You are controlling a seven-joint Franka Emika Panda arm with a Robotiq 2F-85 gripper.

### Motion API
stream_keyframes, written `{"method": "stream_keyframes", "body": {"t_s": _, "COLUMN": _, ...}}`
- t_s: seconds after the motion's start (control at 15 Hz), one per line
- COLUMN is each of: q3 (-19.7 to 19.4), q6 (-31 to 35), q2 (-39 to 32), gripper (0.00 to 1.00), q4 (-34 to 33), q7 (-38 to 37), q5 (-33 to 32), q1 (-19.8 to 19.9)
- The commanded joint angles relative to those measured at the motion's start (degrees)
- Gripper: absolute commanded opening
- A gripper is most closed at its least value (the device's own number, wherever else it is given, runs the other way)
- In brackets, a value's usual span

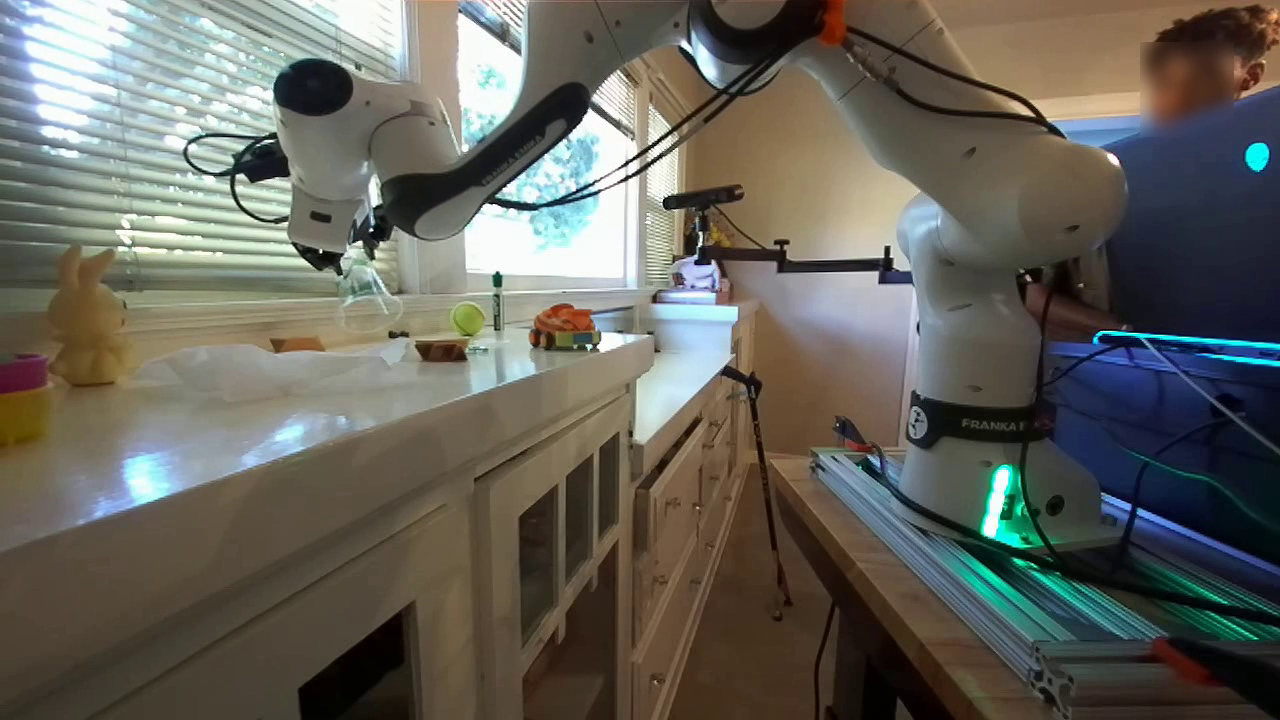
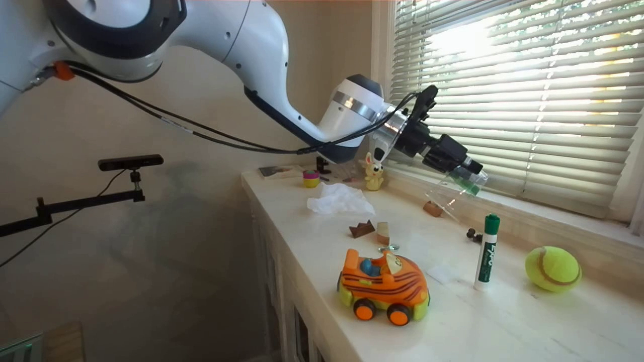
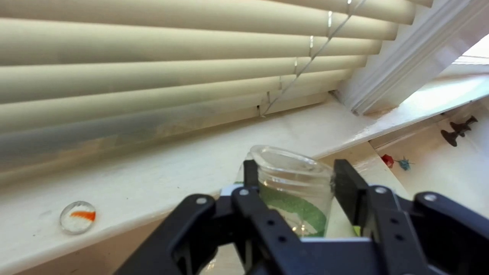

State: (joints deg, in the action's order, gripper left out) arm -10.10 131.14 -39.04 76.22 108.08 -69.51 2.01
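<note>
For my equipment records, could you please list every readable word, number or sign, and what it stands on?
"FRANKA EMIKA", on the forearm strip.
"FRANKA", then cut off, on the base band.
"EXPO", probably, sideways on the marker; blurred.
Logo on the blue panel: no readable word.

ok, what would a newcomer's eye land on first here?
Probably the orange toy car near the edge of the white counter in an exterior view, with an upright green-capped marker and a yellow-green tennis ball nearer the window blinds. Next, likely the gripper, holding a clear vessel by its neck, as the wrist view shows.
</note>
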Motion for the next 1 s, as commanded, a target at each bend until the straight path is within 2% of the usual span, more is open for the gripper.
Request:
{"method": "stream_keyframes", "body": {"t_s": 0.0, "q3": 0.0, "q6": 0.4, "q2": 0.9, "gripper": 0.31, "q4": 1.5, "q7": -4.1, "q5": -5.4, "q1": -0.5}}
{"method": "stream_keyframes", "body": {"t_s": 0.4, "q3": 0.5, "q6": -0.2, "q2": 0.9, "gripper": 0.31, "q4": 2.1, "q7": -7.6, "q5": -11.3, "q1": -0.7}}
{"method": "stream_keyframes", "body": {"t_s": 0.53, "q3": 1.5, "q6": -0.5, "q2": 1.1, "gripper": 0.27, "q4": 2.6, "q7": -6.8, "q5": -9.8, "q1": 0.0}}
{"method": "stream_keyframes", "body": {"t_s": 0.93, "q3": 1.6, "q6": -1.1, "q2": 0.7, "gripper": 0.27, "q4": 2.9, "q7": -7.2, "q5": -10.5, "q1": -0.2}}
